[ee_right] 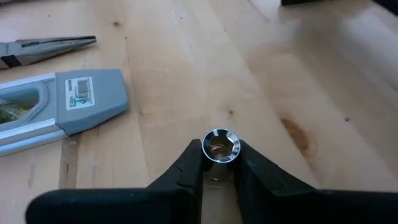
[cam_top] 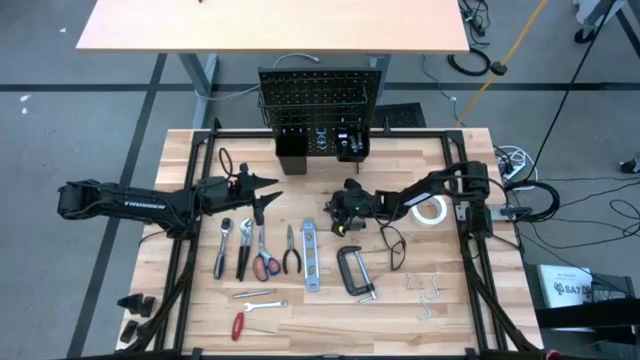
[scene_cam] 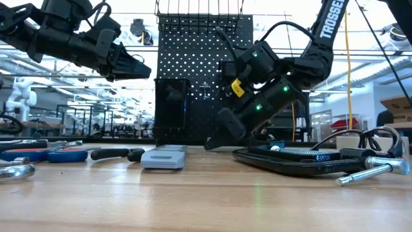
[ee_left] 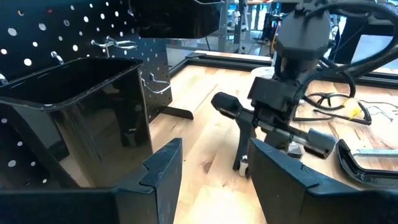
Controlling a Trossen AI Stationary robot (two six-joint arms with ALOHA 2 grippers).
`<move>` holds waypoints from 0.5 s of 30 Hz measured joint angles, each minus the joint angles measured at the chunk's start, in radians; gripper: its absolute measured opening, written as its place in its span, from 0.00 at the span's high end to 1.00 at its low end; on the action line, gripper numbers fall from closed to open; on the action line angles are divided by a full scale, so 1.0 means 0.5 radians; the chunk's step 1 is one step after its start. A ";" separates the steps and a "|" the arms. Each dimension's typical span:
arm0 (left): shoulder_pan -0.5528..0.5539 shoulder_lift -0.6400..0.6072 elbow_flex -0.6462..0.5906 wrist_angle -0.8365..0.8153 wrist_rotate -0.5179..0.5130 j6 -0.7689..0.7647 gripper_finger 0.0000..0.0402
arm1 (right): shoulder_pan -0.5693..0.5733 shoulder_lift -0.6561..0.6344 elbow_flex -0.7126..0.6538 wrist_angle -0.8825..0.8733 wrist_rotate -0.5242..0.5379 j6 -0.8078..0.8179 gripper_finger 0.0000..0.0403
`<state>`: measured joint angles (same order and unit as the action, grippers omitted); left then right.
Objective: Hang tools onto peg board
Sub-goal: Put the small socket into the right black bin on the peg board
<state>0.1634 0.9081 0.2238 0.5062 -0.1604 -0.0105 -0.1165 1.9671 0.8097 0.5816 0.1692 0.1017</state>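
Right gripper is seen pinching a small silver socket on the table, just beside the level. Grasp step judged in hand; a lift toward the peg board is called for. Left gripper, spread, hovers near its bin.

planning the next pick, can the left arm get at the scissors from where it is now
Probably yes. The left hand hangs open above the table, just behind the row of tools, and the scissors lie flat in that row with nothing on top. The pliers lie close beside them, so the fit looks tight.
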 joint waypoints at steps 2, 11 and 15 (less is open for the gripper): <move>-0.001 0.001 0.000 -0.001 0.000 0.000 0.55 | 0.011 -0.070 0.000 -0.030 0.004 0.000 0.87; 0.000 0.000 0.000 -0.003 0.000 0.000 0.55 | 0.114 -0.592 0.001 -0.303 0.201 -0.134 0.87; 0.000 0.000 0.000 -0.001 0.000 0.000 0.55 | 0.149 -0.816 0.001 -0.385 0.295 -0.221 0.87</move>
<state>0.1633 0.9081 0.2237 0.5058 -0.1604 -0.0105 -0.0419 1.5590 0.8101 0.3890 0.3165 -0.0089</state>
